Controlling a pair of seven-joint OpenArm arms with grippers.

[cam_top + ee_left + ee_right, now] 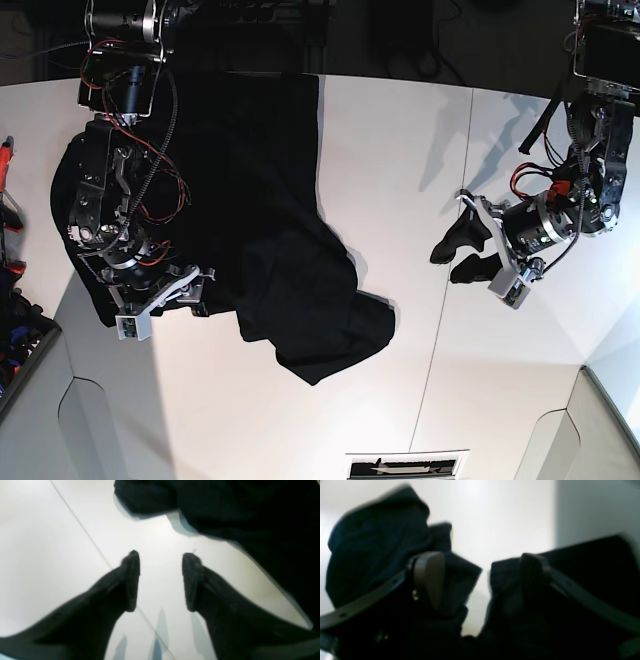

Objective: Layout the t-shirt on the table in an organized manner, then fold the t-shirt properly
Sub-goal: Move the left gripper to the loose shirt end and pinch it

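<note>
shirt (300,260) slanted upper left to lower centre; right gripper (481,580), open, was nearer, over it; left gripper (161,580), open, right of it.

T-shirt (280,240) on the table (530,380)

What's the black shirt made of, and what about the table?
The shirt looks like soft cloth, maybe cotton, with a dull finish: it bends into floppy folds and hardly shines. The table looks smooth and white, a bit glossy, since it shows faint reflections. It could be plastic or painted wood; I can't tell which.
</note>
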